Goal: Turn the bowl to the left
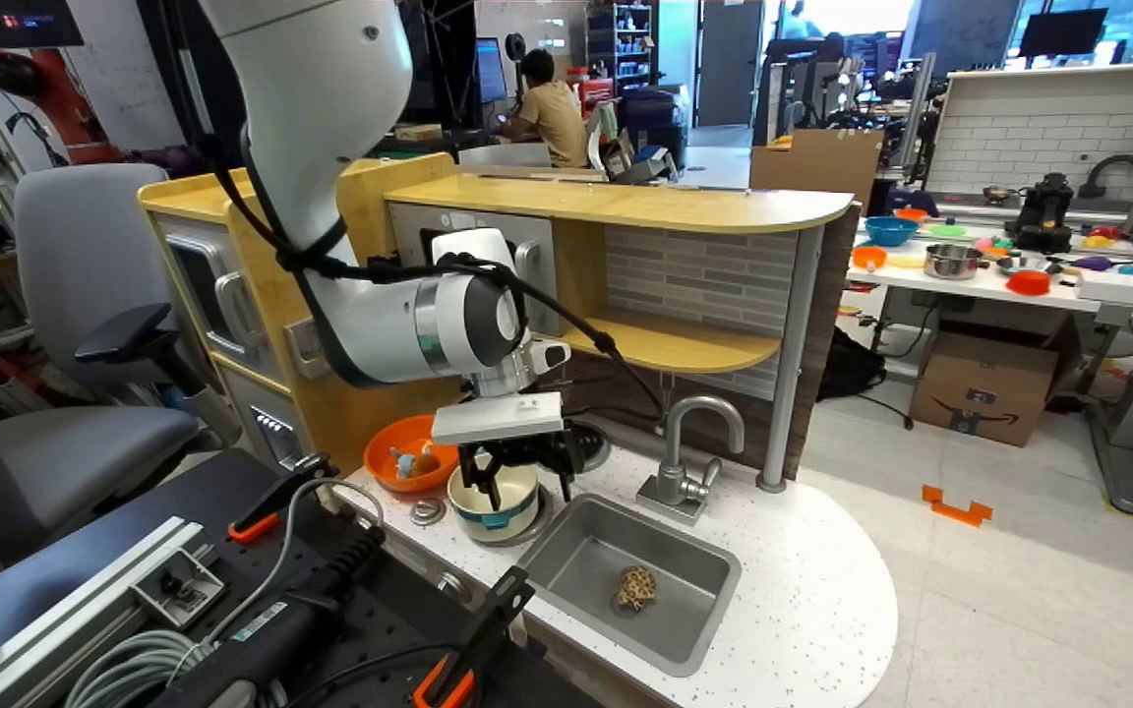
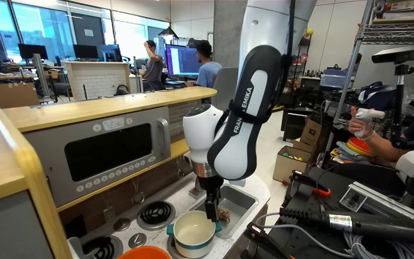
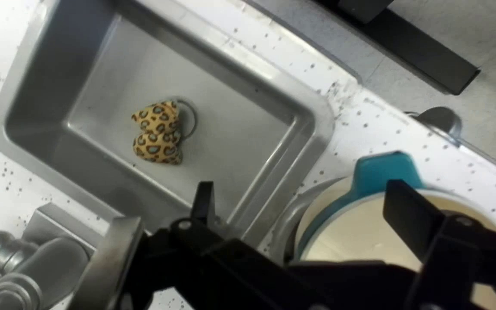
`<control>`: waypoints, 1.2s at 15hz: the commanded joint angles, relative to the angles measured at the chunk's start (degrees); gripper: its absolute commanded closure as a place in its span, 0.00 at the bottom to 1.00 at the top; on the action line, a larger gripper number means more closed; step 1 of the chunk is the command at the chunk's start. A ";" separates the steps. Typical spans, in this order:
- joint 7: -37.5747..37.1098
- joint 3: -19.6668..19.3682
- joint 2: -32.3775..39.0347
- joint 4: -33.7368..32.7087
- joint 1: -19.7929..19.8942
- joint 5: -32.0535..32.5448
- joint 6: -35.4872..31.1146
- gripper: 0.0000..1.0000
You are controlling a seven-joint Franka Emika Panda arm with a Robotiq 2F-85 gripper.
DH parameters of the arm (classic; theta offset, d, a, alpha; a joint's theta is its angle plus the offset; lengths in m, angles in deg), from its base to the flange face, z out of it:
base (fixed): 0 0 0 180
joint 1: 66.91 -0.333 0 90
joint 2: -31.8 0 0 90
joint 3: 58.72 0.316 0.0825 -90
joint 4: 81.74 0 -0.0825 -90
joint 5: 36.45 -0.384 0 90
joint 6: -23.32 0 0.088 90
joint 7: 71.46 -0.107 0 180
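Note:
The bowl, a pale cream round pot with a teal band and teal side handles, stands upright on a stove burner beside the sink in both exterior views (image 1: 521, 489) (image 2: 192, 232). It is partly cut off in the wrist view (image 3: 351, 234), where one teal handle (image 3: 385, 169) shows. My gripper is open and empty above the bowl's sink side in both exterior views (image 1: 531, 495) (image 2: 212, 218). In the wrist view the gripper (image 3: 300, 187) has one finger over the bowl and the other over the sink's edge. I cannot tell whether a finger touches the bowl.
A grey sink (image 1: 714, 600) holds a leopard-print toy (image 3: 157, 133). A faucet (image 1: 672, 482) rises behind it. An orange dish (image 1: 382, 470) with small toys stands beside the bowl. A wooden shelf (image 1: 694, 344) and a toy microwave (image 2: 110, 151) are behind the counter.

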 commanded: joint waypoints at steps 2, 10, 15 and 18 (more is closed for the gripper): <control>6.81 7.22 -13.51 17.00 9.47 -5.56 -3.00 0.00; 19.32 19.92 -32.38 34.75 28.44 -24.37 -4.43 0.00; 19.72 18.54 -43.36 38.82 26.67 -33.60 -2.72 0.00; 16.06 14.76 -48.62 39.76 22.25 -34.14 0.33 0.00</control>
